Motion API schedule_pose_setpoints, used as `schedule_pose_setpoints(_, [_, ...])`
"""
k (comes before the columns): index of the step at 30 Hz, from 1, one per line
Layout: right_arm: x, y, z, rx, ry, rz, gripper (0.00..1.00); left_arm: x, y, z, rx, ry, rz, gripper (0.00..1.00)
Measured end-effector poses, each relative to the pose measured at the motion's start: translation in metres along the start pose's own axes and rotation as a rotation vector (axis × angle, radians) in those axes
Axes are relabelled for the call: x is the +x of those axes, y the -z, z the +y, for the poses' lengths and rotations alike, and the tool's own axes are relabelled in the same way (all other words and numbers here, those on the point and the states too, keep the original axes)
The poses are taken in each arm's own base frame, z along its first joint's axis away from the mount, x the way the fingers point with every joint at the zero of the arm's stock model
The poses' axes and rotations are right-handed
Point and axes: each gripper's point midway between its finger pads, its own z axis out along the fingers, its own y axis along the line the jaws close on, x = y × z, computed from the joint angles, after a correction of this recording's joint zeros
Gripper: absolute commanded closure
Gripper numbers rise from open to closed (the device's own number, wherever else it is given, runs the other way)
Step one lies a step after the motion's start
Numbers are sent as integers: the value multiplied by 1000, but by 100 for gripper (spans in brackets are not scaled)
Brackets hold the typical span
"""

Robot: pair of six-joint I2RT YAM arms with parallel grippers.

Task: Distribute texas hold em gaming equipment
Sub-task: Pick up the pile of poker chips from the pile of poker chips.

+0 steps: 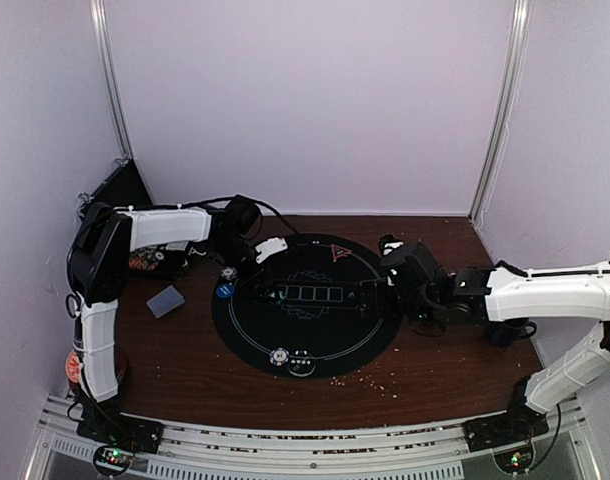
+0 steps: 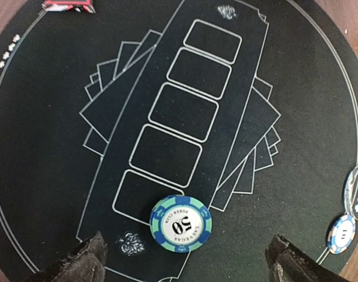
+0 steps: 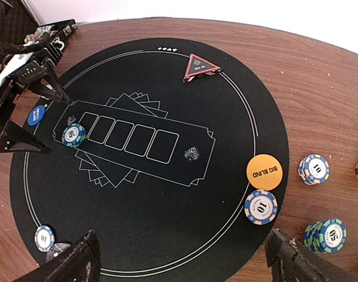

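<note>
Teal poker chip [image 2: 181,223]: white centre marked 50, teal-and-blue striped rim, flat on black mat [image 2: 50,147] at end of the five-outline card row. Left gripper [image 2: 188,249] above it, fingers apart. Right gripper [image 3: 182,241] spread wide, holding nothing.

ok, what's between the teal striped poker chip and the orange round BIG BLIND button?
Nothing loose. Right wrist view: between teal striped poker chip and orange round BIG BLIND button, only five empty card outlines printed on the black round mat.
</note>
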Motion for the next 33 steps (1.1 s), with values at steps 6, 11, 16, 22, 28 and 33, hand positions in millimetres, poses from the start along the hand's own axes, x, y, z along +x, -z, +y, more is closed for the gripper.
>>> schedule_pose_setpoints(6, [3, -1, -5, 16, 0, -6, 1, 1, -3, 1, 9, 9, 37, 2])
schedule_pose_setpoints(11, [3, -2, -7, 28, 0, -12, 1, -2, -2, 3, 0, 6, 50, 2])
schedule_pose_setpoints(16, [12, -10, -10, 63, 0, 14, 0, 3, -14, 0, 11, 8, 83, 2])
schedule_pose_setpoints(22, [21, -17, -14, 90, 2, 41, 0, 9, -25, -3, 23, 8, 110, 2])
schedule_pose_setpoints(28, [19, -16, -15, 102, 0, 31, 0, 13, -31, -1, 9, 8, 136, 6])
schedule_pose_setpoints(33, [19, -16, -16, 103, 0, 30, 0, 17, -38, 1, -8, 6, 162, 11])
